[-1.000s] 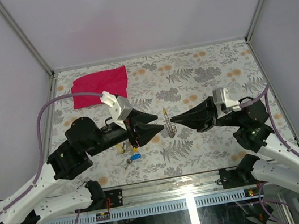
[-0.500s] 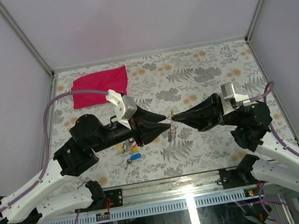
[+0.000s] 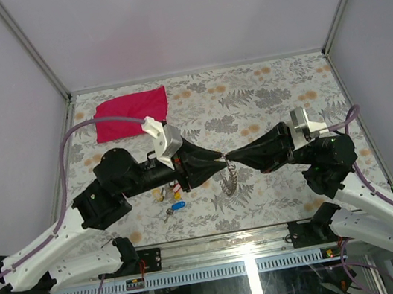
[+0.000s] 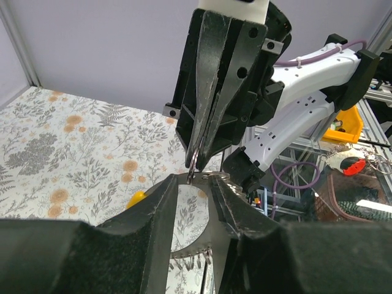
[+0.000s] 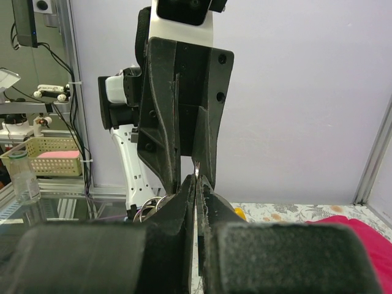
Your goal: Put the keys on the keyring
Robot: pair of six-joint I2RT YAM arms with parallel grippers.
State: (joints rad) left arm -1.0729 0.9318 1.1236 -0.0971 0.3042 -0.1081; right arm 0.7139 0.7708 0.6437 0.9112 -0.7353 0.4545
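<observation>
Containers first. Two I can spot sit off the table, out past the left arm: a pale yellow basket (image 5: 46, 156) with a pink pad in it, and a clear jar (image 5: 18, 177) just in front, contents too dim to call.

Now over the flowered table (image 3: 264, 98), and the two arms are nose to nose in mid-air! The right gripper (image 3: 232, 158) is pressed tight together, pinching the keyring (image 4: 193, 164). The thin ring pokes out of its tips, edge-on and upright.

Directly opposite, tips almost touching, is the left gripper (image 3: 221, 160). Its fingers (image 4: 162, 208) stand a little apart with a small silvery piece lying across their ends. I cannot tell whether it is actually gripped.

The chain (image 3: 227, 179) dangles straight below the meeting tips, long axis pointing down at the table. A yellow key head (image 4: 138, 198) shows just outside the left gripper's finger; what it hangs from I cannot tell.

Each gripper's bulk fills the other's wrist view.

Loose keys (image 3: 168, 195) lie on the table under the left gripper's body, back from its tips, with a blue key (image 3: 178, 206) closest to the arm bases. The red cloth (image 3: 133, 112) lies well beyond the left wrist.
</observation>
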